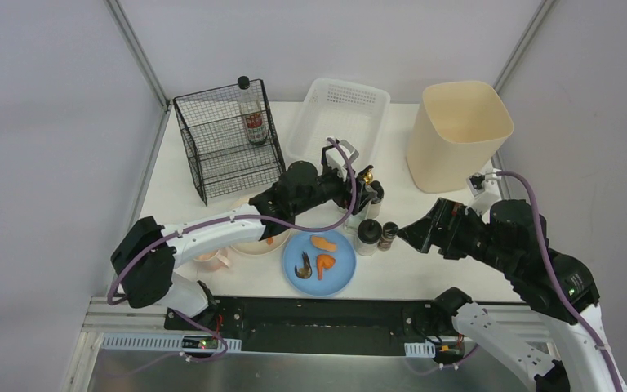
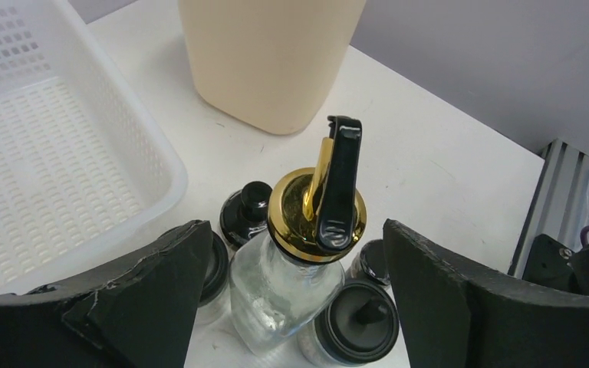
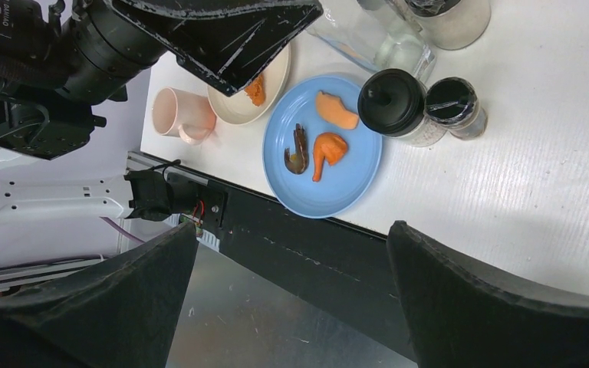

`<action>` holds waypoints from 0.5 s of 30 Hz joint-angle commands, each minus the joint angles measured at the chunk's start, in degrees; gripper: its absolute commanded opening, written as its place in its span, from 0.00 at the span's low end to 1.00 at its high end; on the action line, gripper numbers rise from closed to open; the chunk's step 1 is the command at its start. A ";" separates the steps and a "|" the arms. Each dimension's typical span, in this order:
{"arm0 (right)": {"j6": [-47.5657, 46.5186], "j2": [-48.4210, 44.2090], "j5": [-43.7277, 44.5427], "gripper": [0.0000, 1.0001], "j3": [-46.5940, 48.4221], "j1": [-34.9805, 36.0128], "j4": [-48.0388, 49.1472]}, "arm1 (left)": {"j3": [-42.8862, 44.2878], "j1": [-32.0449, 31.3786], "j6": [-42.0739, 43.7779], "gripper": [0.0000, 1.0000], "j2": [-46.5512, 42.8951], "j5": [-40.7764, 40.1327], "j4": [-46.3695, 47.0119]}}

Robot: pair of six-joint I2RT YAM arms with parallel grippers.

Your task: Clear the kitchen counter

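Okay | your left pincer (image 2: pixel 293 230) spread either side of the gold-capped bottle (image 2: pixel 272 295) | squeeze centred, below its cap | right pincer (image 3: pixel 291 230) spread too

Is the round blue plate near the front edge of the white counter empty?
No, the round blue plate carries two orange food pieces and one dark piece.

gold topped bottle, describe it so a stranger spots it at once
On the counter, find the tall beige bin, far right. Small jars cluster in front of the gap between it and the white basket. The bottle is clear glass, the only one with a gold collar and black spout.
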 commanded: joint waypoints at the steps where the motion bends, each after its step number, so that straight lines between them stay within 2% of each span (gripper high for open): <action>1: 0.73 -0.86 -0.76 0.99 -0.65 0.39 1.46 | 1.47 -0.57 0.83 0.82 1.20 -2.69 7.77; 11: 0.08 -1.89 -0.29 0.99 -1.11 0.37 0.57 | 2.05 -0.77 0.19 0.60 3.97 -4.18 10.32; 15: 0.25 -2.28 -0.35 0.99 -1.26 0.36 0.44 | 2.62 -0.93 0.25 0.47 4.56 -4.19 10.32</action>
